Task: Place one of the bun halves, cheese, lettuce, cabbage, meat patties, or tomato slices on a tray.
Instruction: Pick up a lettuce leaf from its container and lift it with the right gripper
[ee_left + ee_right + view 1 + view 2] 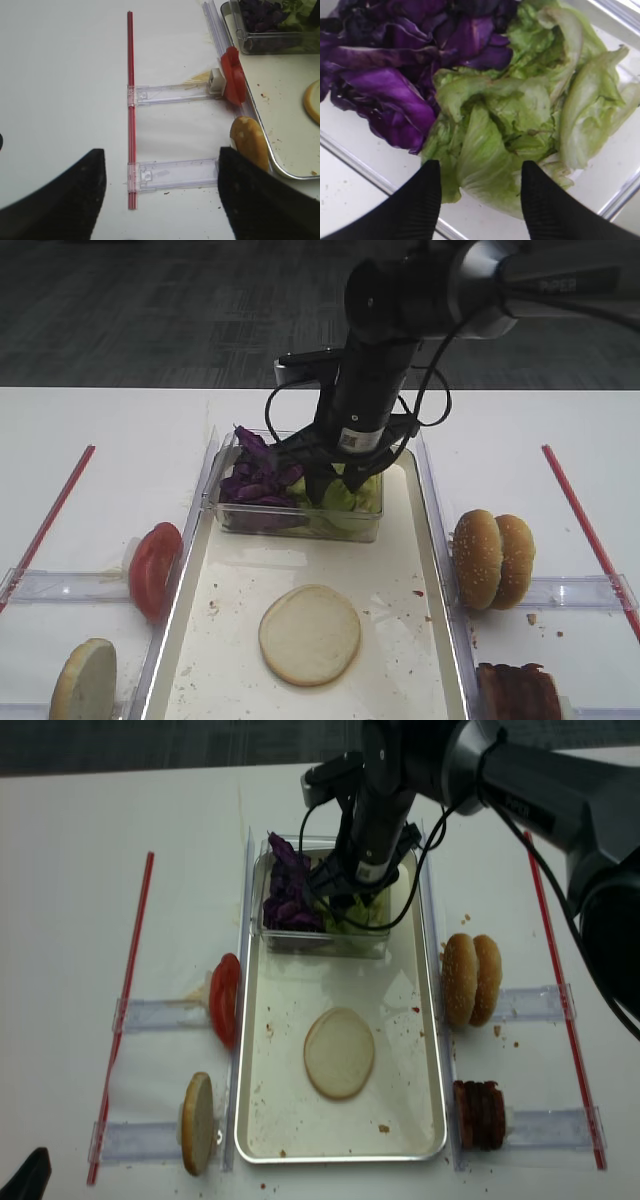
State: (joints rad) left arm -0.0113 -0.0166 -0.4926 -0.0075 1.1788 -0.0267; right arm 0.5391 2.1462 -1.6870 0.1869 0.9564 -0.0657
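Observation:
My right gripper (331, 490) (346, 900) (481, 165) hangs open over a clear tub at the far end of the cream tray (400, 540) (400, 1050). Its black fingertips (431, 172) stand either side of a pale-green lettuce (490, 150) (345, 497) leaf without pinching it. Purple cabbage (395, 90) (255, 485) fills the tub's left half. One bun half (310, 633) (339, 1052) lies cut face up on the tray. Tomato slices (153, 570) (233, 80), sesame buns (493, 558) and meat patties (517, 692) stand in holders beside the tray. Cheese is out of view. My left gripper (161, 150) is open over bare table.
The clear tub (300, 523) (320, 942) sits across the tray's far end. Another bun half (83, 680) (248, 142) stands on edge at the near left. Red strips (50, 515) (585, 525) (131, 100) and clear plastic holders (170, 172) line both sides of the white table.

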